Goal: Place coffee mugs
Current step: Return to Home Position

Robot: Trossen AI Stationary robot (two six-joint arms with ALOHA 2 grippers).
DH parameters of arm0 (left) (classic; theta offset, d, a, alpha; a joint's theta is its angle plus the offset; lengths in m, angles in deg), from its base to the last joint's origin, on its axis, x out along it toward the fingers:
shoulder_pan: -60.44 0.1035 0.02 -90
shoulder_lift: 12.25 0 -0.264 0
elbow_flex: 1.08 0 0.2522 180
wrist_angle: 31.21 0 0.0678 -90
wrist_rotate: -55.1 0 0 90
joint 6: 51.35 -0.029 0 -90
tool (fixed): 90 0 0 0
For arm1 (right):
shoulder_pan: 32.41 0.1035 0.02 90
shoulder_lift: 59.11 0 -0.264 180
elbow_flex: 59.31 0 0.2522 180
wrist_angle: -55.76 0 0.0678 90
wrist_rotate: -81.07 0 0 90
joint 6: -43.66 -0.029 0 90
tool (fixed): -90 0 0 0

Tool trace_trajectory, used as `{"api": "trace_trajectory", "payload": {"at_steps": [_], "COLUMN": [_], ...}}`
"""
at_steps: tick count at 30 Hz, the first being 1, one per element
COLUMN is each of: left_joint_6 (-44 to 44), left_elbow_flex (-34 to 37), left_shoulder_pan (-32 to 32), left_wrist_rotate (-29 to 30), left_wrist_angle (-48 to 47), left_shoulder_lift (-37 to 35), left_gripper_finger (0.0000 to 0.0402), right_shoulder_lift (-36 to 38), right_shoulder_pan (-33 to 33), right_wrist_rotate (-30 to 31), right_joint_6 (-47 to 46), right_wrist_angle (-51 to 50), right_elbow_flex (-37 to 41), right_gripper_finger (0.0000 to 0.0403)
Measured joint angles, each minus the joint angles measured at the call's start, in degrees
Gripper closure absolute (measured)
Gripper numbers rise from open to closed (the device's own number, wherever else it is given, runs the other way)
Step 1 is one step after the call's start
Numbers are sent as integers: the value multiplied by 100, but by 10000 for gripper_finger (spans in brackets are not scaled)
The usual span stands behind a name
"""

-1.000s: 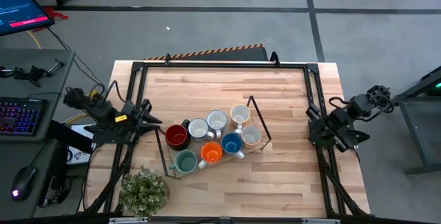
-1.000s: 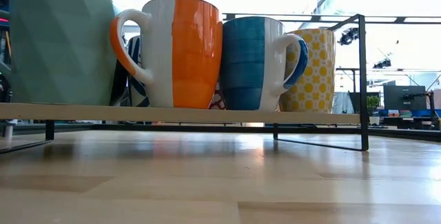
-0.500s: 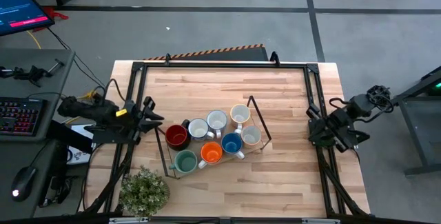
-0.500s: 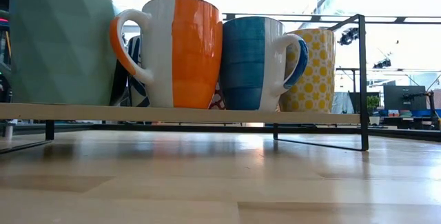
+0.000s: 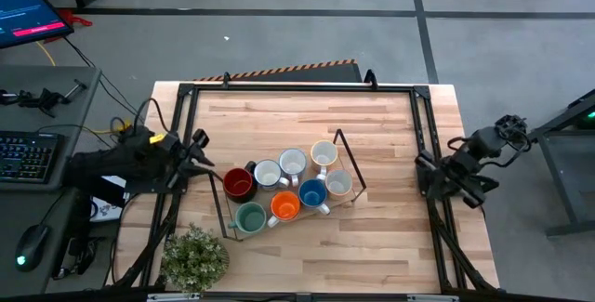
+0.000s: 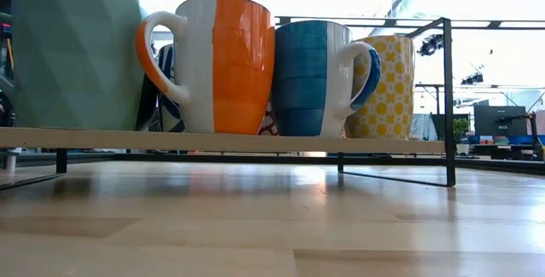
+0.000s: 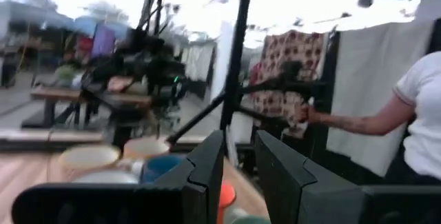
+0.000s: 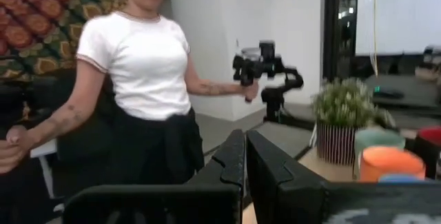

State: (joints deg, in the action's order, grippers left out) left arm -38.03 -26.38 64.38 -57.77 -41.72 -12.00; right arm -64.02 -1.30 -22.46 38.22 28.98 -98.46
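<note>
— So, where are the coffee mugs sitting right now?

— I'm seeing all eight standing upright on the shelf (image 6: 255,143), which is sitting near the middle of the table (image 5: 307,116). They are packing close together in two rows. The dark red mug (image 5: 238,183) and three pale ones are forming one row. The teal-green mug (image 5: 249,217), orange mug (image 5: 284,207), blue mug (image 5: 311,194) and yellow-patterned mug (image 6: 387,85) are forming the other.

— And the arms?

— Both are hanging back, well apart from the mugs. The left gripper (image 5: 199,150) is hovering at the table's left edge, its fingers (image 7: 213,169) slightly parted and gripping nothing. The right gripper (image 5: 428,174) is waiting at the right edge, fingers (image 8: 231,162) pressing together, empty.

— Anything else around?

— A potted plant (image 5: 195,257) is standing at the near left corner.
</note>
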Motion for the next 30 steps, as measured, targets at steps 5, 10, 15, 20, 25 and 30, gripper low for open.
{"api": "trace_trajectory", "payload": {"at_steps": [5,10,15,20,25,30], "left_joint_6": [211,412,523,620,656,635], "left_elbow_flex": [-460,-489,-256,-174,-179,-179], "left_shoulder_pan": [626,877,908,908,908,905], "left_wrist_rotate": [-130,-536,-537,-536,-536,-536], "left_wrist_angle": [-1255,-1246,-701,-574,-573,-593], "left_shoulder_lift": [0,0,3,2,0,0], "left_gripper_finger": [326,326,326,326,326,326], "right_shoulder_lift": [1,20,13,10,11,-12], "right_shoulder_pan": [-2,2,0,1,1,1], "right_wrist_rotate": [-38,-388,93,20,86,113], "right_joint_6": [-185,411,290,-142,119,-57], "right_wrist_angle": [-389,-433,97,1301,2450,2892], "right_elbow_flex": [0,0,547,1433,2183,2475], "right_gripper_finger": [403,403,403,403,403,403]}}
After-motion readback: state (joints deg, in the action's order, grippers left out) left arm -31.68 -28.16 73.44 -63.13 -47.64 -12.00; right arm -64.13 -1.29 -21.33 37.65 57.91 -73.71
